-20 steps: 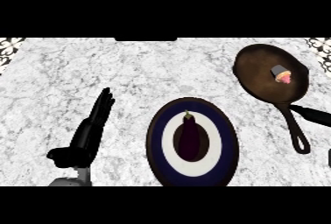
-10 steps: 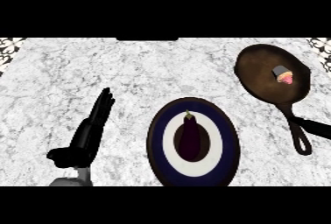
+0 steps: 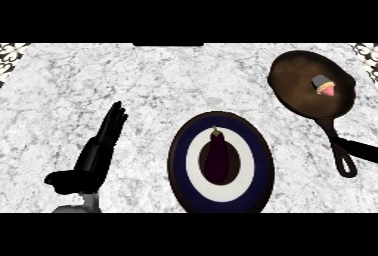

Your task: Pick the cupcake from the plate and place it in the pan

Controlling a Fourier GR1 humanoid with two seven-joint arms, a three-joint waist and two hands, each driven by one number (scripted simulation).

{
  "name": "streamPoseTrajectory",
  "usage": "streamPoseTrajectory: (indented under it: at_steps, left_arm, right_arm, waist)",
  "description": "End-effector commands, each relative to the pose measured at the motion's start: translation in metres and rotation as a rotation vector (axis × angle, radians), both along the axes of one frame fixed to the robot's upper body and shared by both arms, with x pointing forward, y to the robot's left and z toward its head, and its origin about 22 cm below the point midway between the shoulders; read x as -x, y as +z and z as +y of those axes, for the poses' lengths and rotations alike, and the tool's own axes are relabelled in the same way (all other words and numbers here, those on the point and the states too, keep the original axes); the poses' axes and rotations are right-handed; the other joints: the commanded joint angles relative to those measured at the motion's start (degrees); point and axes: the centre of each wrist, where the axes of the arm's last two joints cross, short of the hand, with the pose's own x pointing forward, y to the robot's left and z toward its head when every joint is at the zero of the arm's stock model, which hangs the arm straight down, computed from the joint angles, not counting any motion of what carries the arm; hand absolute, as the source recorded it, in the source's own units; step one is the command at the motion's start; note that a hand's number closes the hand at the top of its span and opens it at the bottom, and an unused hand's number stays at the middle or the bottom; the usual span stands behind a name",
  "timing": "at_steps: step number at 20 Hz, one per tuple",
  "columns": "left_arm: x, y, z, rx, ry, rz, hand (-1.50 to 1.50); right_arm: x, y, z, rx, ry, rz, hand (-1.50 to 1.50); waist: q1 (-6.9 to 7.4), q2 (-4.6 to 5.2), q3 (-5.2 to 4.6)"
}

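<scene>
At the worktop's far right corner sits a dark pan (image 3: 306, 87) with the cupcake (image 3: 324, 86) inside, lying on its side right of the pan's middle. Cupcake's long axis runs diagonally: grey wrapper end toward the far left, pink frosting end toward the near right. Pan handle (image 3: 341, 154) slants to the near right edge, where a black shape (image 3: 362, 149) crosses it; cannot tell what that is, so right hand's state unknown. Left hand (image 3: 94, 152) is near the worktop's near left, fingers straight and pressed together, pointing to the far edge, thumb out to the left, holding nothing. Cupcake is well apart from it, far across to the right. Between them, near the near edge, a dark-rimmed plate (image 3: 221, 200) with a white ring carries 1 eggplant (image 3: 216, 157), stem toward the far edge.
</scene>
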Motion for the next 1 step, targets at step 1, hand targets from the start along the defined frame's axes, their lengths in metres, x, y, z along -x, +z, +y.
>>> streamPoseTrajectory:
  at_steps: [1]
  left_arm:
    - [0.0016,-0.0097,-0.0035,-0.006,-0.002,0.006,0.0]
  right_arm:
    - [0.0108,-0.0098,0.0085,0.066,-0.024,0.012,-1.5]
  waist:
    - [-0.08,0.0,-0.01]
